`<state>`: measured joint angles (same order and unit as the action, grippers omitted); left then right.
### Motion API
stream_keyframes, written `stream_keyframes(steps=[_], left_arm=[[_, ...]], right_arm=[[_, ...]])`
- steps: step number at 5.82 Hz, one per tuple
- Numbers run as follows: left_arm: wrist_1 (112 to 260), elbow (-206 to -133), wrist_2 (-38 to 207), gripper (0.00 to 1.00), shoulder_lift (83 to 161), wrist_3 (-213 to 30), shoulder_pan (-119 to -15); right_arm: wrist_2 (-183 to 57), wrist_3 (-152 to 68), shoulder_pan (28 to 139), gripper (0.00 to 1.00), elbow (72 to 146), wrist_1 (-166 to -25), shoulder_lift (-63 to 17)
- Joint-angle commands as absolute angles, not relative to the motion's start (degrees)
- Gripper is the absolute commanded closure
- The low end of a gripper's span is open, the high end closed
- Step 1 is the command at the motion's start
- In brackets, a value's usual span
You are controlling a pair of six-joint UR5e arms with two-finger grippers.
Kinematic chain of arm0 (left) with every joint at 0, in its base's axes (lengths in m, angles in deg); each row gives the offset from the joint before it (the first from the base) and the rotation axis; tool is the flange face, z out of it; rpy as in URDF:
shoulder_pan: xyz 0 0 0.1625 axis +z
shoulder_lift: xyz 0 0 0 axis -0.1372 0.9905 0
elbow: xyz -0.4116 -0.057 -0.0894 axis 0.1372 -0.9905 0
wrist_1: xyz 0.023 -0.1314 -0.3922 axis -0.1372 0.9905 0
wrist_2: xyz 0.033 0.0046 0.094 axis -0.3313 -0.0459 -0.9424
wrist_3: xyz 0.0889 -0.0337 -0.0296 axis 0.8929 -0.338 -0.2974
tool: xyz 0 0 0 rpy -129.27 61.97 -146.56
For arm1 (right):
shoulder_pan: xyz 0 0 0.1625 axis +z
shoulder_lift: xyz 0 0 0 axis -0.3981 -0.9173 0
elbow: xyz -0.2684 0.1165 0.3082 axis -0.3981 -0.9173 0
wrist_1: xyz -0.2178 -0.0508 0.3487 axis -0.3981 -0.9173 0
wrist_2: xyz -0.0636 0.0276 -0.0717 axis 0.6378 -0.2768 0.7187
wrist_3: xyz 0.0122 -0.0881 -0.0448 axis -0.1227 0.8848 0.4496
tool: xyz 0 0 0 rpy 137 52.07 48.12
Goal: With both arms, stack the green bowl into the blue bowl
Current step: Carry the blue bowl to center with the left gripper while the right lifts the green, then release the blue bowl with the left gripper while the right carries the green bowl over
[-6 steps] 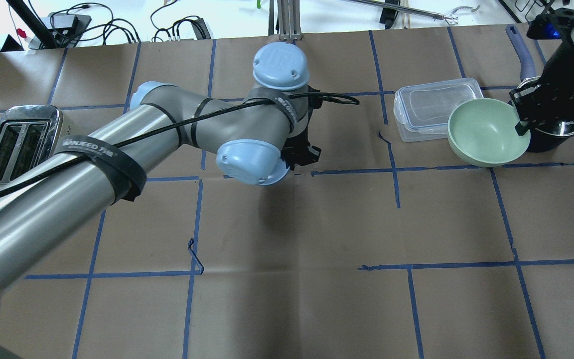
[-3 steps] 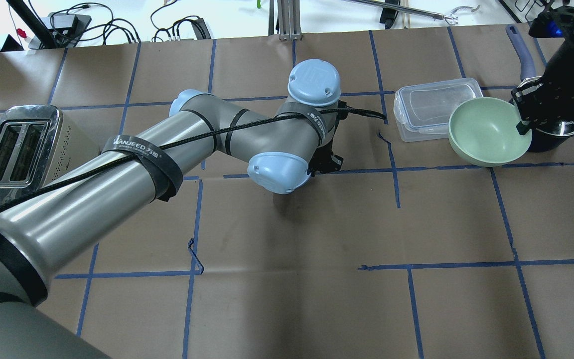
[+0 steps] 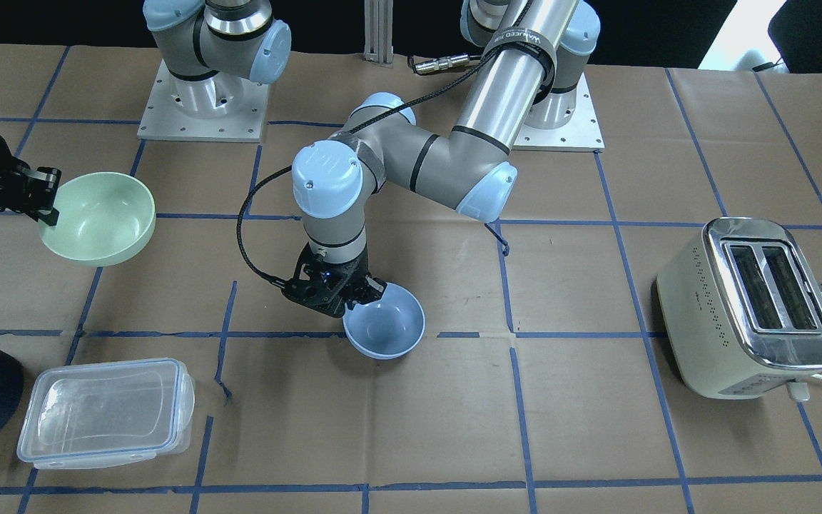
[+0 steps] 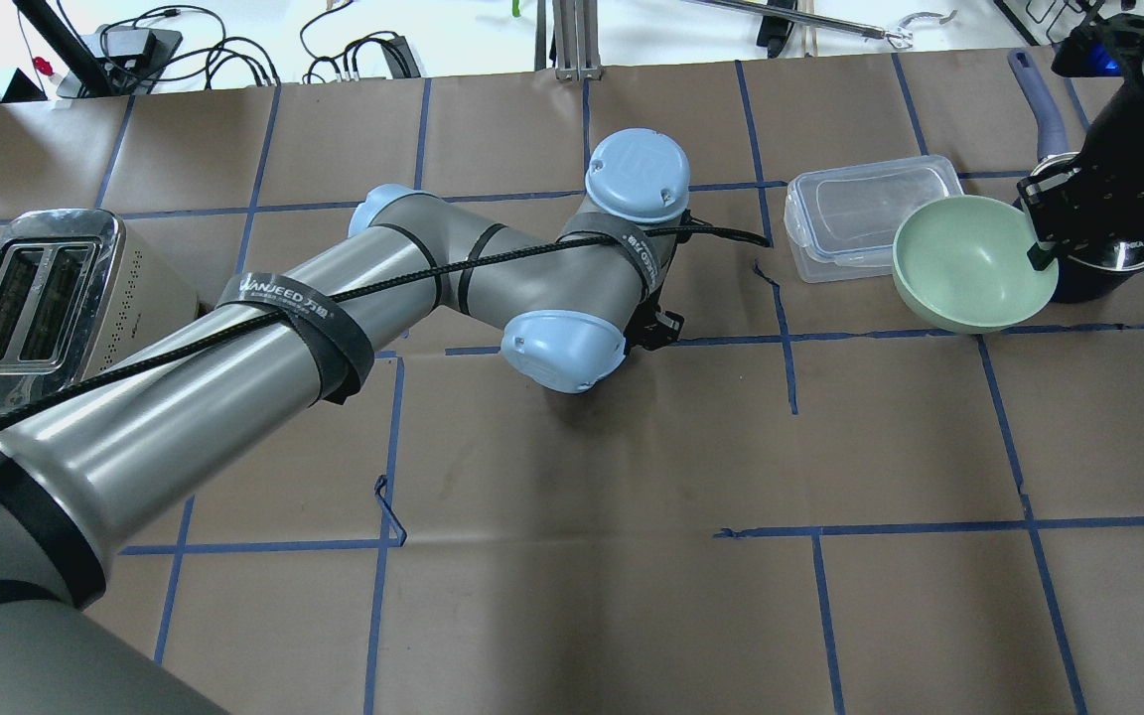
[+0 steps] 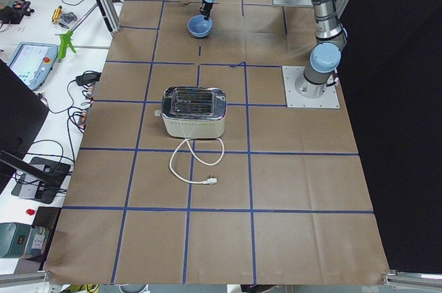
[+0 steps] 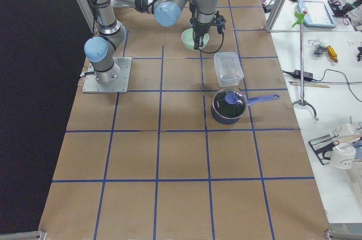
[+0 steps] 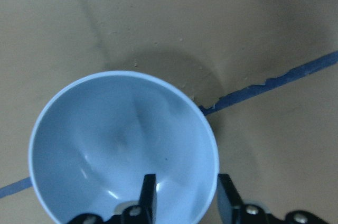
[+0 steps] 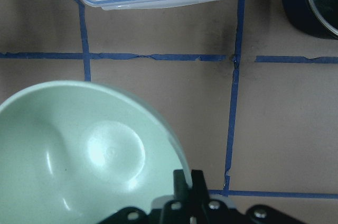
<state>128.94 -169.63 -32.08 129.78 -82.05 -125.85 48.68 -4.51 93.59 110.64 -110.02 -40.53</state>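
Brown paper (image 4: pixel 632 596) gridded with blue tape covers the worktable where two silver-grey arms each handle a small bowl. At the right end of the table, as seen from behind the robot, the right gripper (image 8: pixel 190 177) is clenched tight on the rim of the green bowl (image 4: pixel 969 260), holding it tilted and clear of the paper. Beyond that bowl lie a clear lidded container (image 4: pixel 870 214) and, to its right, a dark saucepan (image 6: pixel 228 106) with a blue handle.

Near the middle of the table, the left gripper (image 7: pixel 186 183) points straight down on the blue bowl (image 3: pixel 386 327). Its wrist camera shows one finger inside the bowl and the other outside, opening, with the wall loose between them. The bowl sits over a tape line, open side up; whether its base touches the paper cannot be told. From behind the robot, the left arm's own wrist hides this bowl.

The two bowls are well apart. A cream and chrome toaster (image 3: pixel 753 307) stands at the table's far left end, its white cord trailing across the paper.
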Motion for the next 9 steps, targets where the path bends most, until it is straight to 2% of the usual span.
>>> stream_keyframes(steps=[1,3,4,6,9], left_arm=[[139.1,-168.5,-32.2,0.02,121.3,-81.5,-123.5],[150.1,-167.7,-26.2,0.02,109.9,-81.0,-112.2],[155.1,-167.6,-26.5,0.02,106.7,-78.7,-109.4],[156.3,-168.5,-26.4,0.02,104.1,-78.1,-103.1],[160.3,-167.8,-26.6,0.02,102.8,-74.1,-100.7]], right_arm=[[48.0,-4.7,93.6,0.92,110.7,-110.0,-40.6],[45.1,-9.2,94.9,0.92,110.7,-110.0,-40.6],[44.9,-14.0,99.1,0.92,110.7,-110.9,-40.3],[44.8,-26.9,108.6,0.92,110.7,-113.7,-39.2],[41.8,-47.9,122.7,0.92,110.7,-123.4,-33.5]])
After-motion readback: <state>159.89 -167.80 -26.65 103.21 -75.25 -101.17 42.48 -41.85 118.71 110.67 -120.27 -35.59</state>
